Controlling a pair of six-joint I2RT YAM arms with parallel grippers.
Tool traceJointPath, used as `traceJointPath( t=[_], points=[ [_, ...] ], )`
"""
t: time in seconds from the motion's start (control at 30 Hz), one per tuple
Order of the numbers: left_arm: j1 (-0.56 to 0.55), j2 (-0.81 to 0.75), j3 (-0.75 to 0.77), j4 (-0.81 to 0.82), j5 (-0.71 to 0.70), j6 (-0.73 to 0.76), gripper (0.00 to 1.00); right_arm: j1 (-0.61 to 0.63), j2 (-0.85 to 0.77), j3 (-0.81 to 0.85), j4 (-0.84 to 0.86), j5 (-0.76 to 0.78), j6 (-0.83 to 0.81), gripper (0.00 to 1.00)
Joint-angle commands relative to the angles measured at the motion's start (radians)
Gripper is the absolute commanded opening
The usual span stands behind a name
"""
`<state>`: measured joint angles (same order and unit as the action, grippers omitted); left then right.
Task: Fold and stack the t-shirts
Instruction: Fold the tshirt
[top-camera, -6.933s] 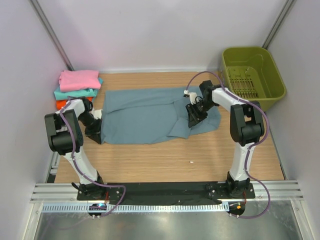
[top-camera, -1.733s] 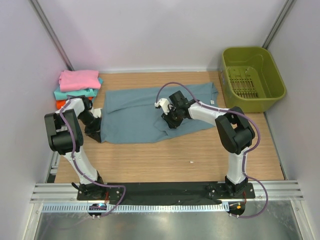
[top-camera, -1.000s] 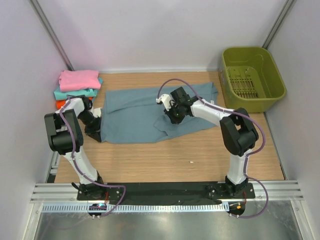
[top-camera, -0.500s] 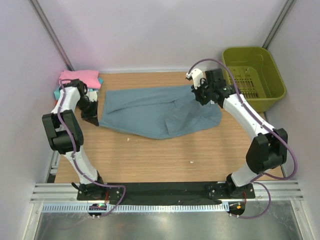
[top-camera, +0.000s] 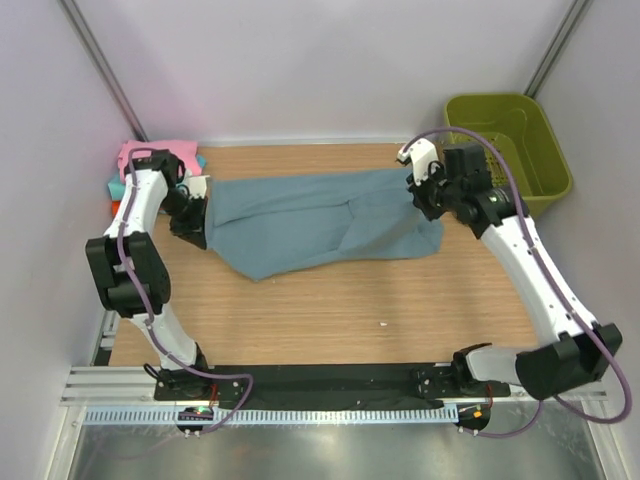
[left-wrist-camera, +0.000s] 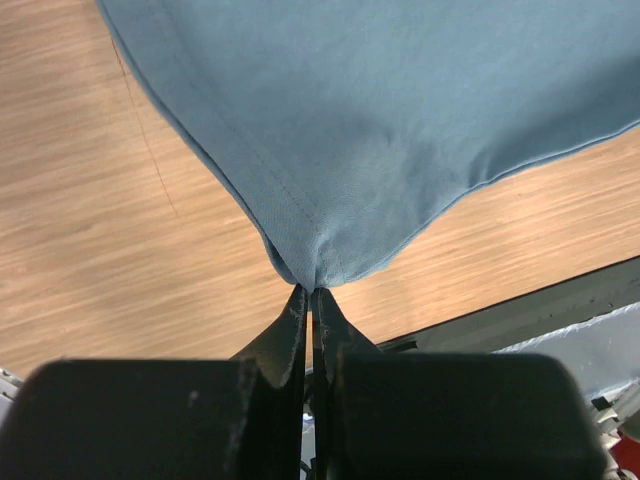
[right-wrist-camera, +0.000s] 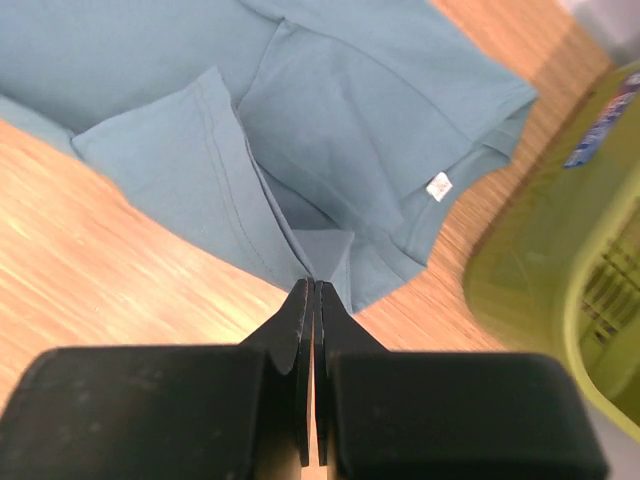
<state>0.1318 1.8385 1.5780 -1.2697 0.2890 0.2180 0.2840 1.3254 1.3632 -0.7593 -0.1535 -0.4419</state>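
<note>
A slate blue-grey t-shirt (top-camera: 320, 220) is stretched lengthways across the back half of the table, held at both ends. My left gripper (top-camera: 190, 225) is shut on its left edge, and the left wrist view shows the cloth (left-wrist-camera: 380, 130) pinched at the gripper's tips (left-wrist-camera: 308, 288). My right gripper (top-camera: 425, 200) is shut on the right end. In the right wrist view the fold (right-wrist-camera: 330, 120) to the left of the white neck label (right-wrist-camera: 438, 186) runs into the closed gripper (right-wrist-camera: 313, 283). Folded pink (top-camera: 133, 155), teal (top-camera: 113, 186) and orange (top-camera: 113, 208) t-shirts are stacked at the back left, partly hidden by my left arm.
An olive-green plastic basket (top-camera: 460, 130) stands in the back right corner, close to my right gripper, and also shows as the basket (right-wrist-camera: 560, 270) in the right wrist view. A small white speck (top-camera: 383, 324) lies on the wooden table (top-camera: 330, 310) in front of the shirt.
My right gripper has carried the shirt's right end further right, toward the basket. The left gripper has lifted and shifted slightly back. The shirt is now pulled longer and narrower between them.
</note>
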Motion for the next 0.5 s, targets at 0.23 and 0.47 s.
traceJointPath(
  t=[0.23,0.47],
  points=[
    [0.000,-0.229,-0.033,-0.077,0.055,0.018,0.00,0.000,-0.291,0.010,-0.136,0.060,0.045,0.01],
    [0.002,-0.329,-0.099,-0.128,0.038,0.027,0.00,-0.002,-0.391,0.023,-0.213,0.060,0.078,0.01]
  ],
)
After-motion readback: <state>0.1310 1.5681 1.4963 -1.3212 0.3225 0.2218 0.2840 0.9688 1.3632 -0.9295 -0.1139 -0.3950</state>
